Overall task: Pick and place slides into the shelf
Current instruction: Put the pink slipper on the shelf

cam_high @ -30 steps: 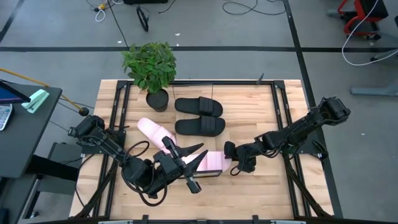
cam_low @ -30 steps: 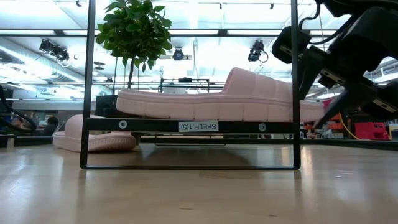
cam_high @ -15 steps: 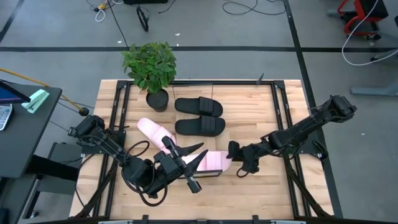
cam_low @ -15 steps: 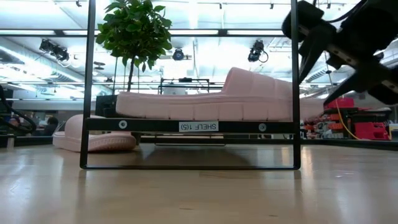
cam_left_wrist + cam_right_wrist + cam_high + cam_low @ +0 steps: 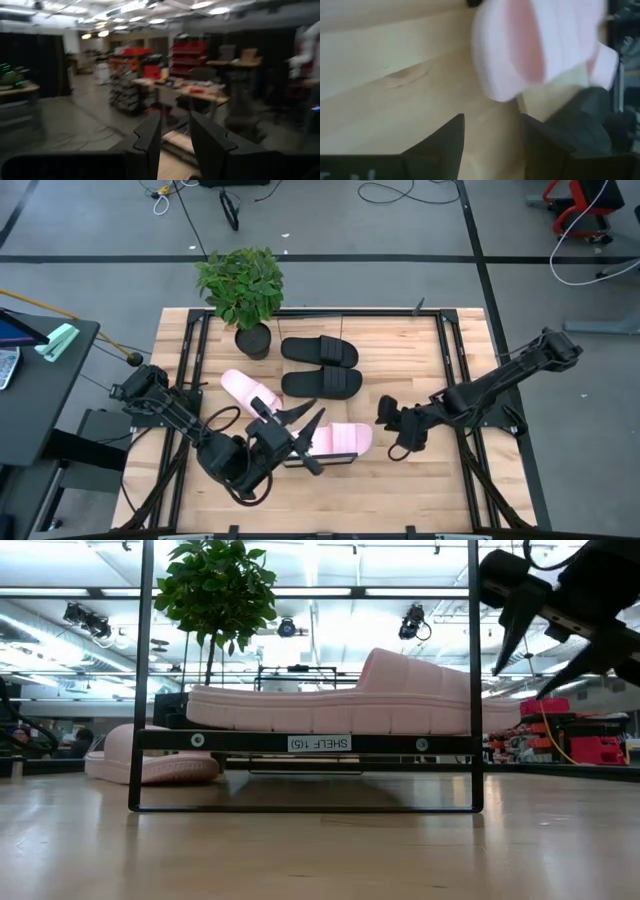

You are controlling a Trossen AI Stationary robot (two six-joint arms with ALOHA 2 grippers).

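Right jaws (image 5: 384,412) open beside pink slide (image 5: 340,440) on shelf (image 5: 300,743)

The left gripper (image 5: 300,442) overlaps the pink slide (image 5: 340,440) on the shelf (image 5: 310,743), hiding that slide's near end from above. In the low view the second pink slide (image 5: 150,762) is partly behind the shelf's frame. The right wrist view is blurred.

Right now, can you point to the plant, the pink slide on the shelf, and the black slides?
plant (image 5: 241,283), high view, leaves.
pink slide on the shelf (image 5: 400,690), low view, strap.
black slides (image 5: 320,351), high view, strap of the farther one.
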